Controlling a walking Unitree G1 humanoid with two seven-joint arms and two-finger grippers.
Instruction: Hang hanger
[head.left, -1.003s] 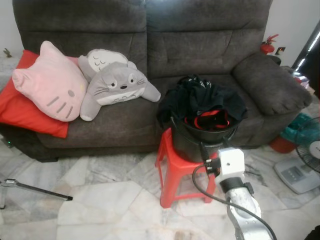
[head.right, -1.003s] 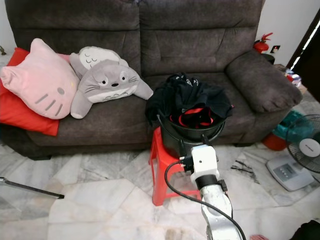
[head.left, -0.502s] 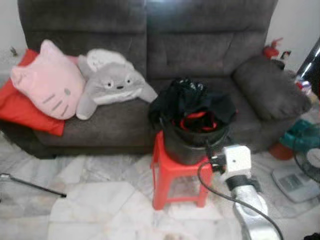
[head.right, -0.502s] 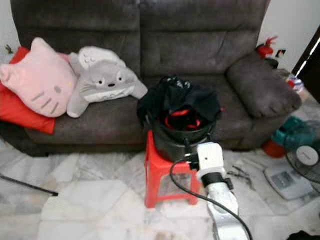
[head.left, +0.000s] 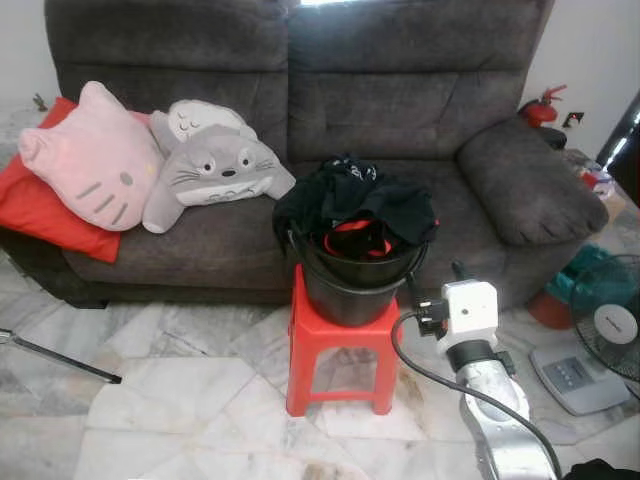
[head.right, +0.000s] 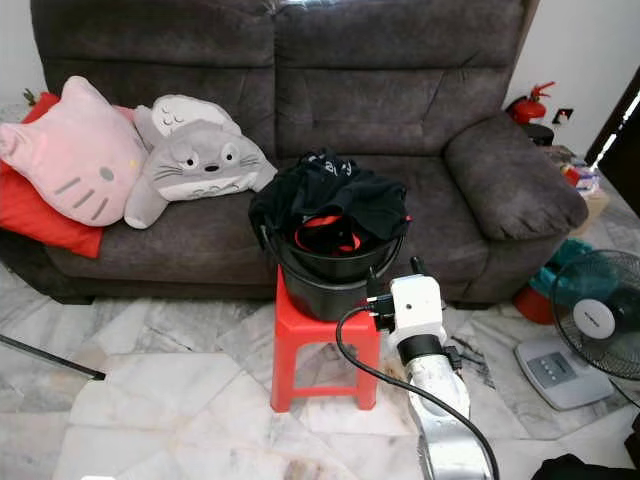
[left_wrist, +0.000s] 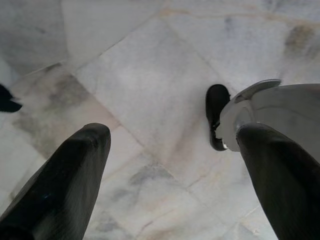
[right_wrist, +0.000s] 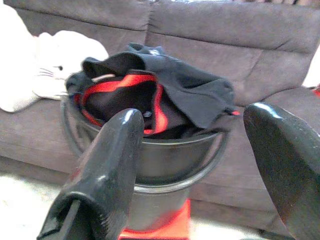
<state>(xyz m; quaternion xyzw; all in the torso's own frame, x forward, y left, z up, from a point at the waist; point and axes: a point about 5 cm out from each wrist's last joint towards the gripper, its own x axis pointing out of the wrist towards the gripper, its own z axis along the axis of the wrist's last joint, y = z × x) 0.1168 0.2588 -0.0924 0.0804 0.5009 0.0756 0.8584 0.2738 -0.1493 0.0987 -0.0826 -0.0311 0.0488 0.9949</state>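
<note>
- Right gripper (right_wrist: 200, 165): fingers spread apart, empty, just beside the black bucket (head.left: 352, 285).
- Bucket stands on red stool (head.left: 335, 340), heaped with black-and-red clothes (head.left: 360, 210); hanger cannot be made out.
- Left gripper (left_wrist: 175, 175): fingers apart above marble floor (left_wrist: 150, 90).

Gray sofa (head.left: 400, 120), marble floor (head.left: 180, 400).

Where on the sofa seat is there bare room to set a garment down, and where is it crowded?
Free: the sofa seat cushion between the black bucket of clothes and the right armrest. Crowded: the left cushion, taken by the pink pillow and grey plush. The red stool is fully under the bucket.
</note>
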